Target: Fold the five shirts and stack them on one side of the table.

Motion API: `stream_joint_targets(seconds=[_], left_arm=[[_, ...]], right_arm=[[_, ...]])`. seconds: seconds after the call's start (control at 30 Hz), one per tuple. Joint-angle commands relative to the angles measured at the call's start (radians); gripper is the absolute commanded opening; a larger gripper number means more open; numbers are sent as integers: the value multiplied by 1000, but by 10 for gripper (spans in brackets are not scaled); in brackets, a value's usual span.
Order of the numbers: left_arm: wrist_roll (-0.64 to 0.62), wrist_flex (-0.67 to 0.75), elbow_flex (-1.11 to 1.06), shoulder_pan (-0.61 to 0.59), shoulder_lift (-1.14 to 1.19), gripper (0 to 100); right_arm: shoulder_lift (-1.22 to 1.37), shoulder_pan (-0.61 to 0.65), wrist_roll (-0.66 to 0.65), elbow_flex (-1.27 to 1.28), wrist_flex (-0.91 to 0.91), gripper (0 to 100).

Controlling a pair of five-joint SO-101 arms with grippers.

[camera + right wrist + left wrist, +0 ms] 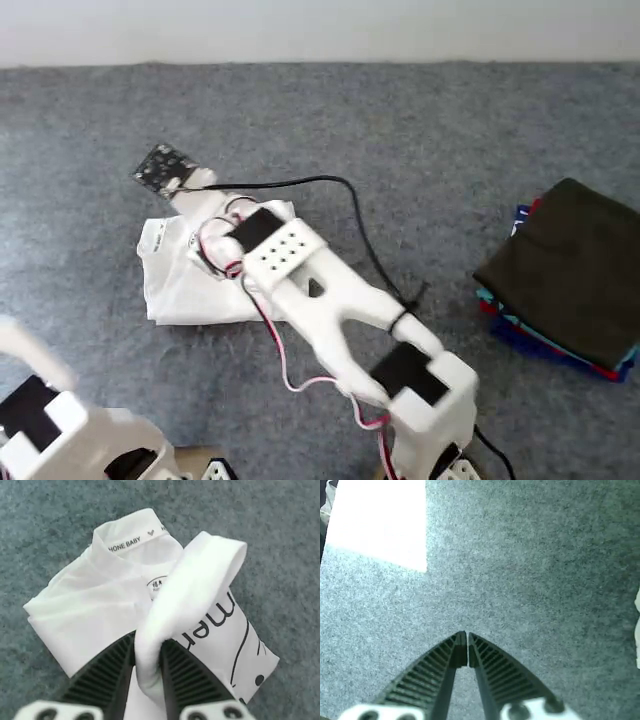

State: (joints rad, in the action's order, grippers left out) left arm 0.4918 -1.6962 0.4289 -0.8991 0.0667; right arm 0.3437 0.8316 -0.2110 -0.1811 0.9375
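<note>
The white shirt [180,285] lies partly folded on the grey table [420,130], left of centre and well apart from the stack of folded shirts [565,270] at the table's right edge, which has a dark one on top. The right gripper [148,642] is clamped on a doubled flap of the white shirt, raised above the rest of it. To finish this fold well, the flap should probably be carried straight across the body, low and taut, so it lands flat and edge to edge, and released only once it rests. The left gripper [468,641], pressed together on nothing above bare table, could pin the far side against sliding.
</note>
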Motion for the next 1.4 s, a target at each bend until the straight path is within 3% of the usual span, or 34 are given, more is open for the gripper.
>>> stream_joint_targets(seconds=[0.0, 0.1, 0.23, 0.33, 0.47, 0.63, 0.97, 1.13, 1.37], left_arm=[[-9, 15, 7, 8, -54, 16], [-9, 15, 7, 8, -54, 16], [-11, 9, 7, 8, -54, 16], [-11, 9, 7, 3, -54, 16], [-11, 9, 7, 3, -54, 16], [-23, 9, 7, 8, -54, 16], [-54, 8, 10, 0, -55, 16], [-54, 8, 7, 0, -92, 16], [-68, 9, 7, -6, -163, 16]], right_arm=[[85, 13, -2, -192, 33, 14], [185, 16, -2, -342, 104, 36], [292, 39, 12, -542, 251, 203], [335, 47, 77, -715, 383, 257], [371, 18, 43, -882, 567, 218], [426, -82, -64, -948, 753, 15], [538, -257, -107, -947, 832, 9], [662, -179, -107, -948, 727, 9], [704, 96, -104, -1109, 748, 9]])
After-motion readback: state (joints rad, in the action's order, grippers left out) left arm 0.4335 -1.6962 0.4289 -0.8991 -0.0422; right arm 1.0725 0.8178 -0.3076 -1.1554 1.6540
